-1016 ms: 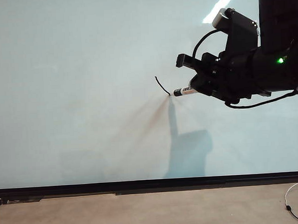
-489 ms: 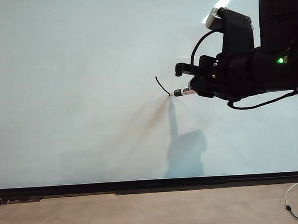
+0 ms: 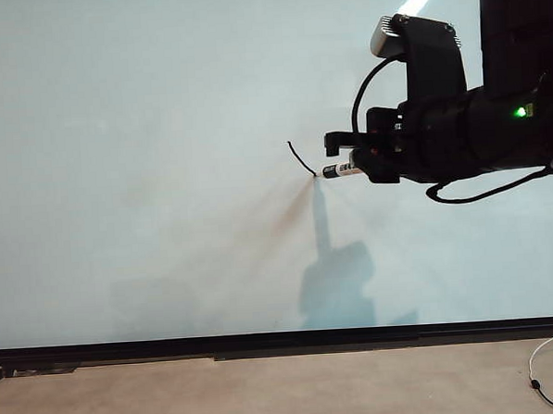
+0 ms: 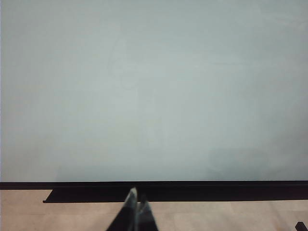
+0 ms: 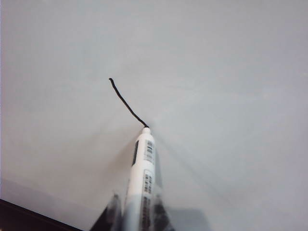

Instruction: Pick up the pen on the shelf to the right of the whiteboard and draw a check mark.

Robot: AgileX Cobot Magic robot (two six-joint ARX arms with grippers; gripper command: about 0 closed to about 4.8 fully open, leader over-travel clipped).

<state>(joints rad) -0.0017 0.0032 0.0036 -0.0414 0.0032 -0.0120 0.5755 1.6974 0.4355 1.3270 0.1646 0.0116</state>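
- The very large glossy white whiteboard with a thin black frame edge (image 3: pixel 120 224) fills most of the exterior view; its left half is bare.
- The left gripper (image 4: pixel 134 211) rests low in front of the bottom frame, at about 6 o'clock in its own wrist view, with its two dark fingers pressed together and nothing between them.
- Near the middle of the board, the check mark (image 3: pixel 300 158) is only half made: one thin black stroke runs from 11 o'clock down to 5 o'clock.
- The tip of the slim white-barrelled pen with black lettering (image 3: pixel 342 170) touches the lower end of this stroke.
- The right gripper (image 3: pixel 365 161) reaches in from 3 o'clock and pinches the pen barrel between its jaws; the pen lies nearly level.
- In my judgement the step in hand is the long rising stroke. To do it well, the tip should keep light, even contact with the board, start exactly at the corner, and travel toward 1 o'clock without a break, longer than the first stroke.
- Too much pressure may make the pen slip in the grip.
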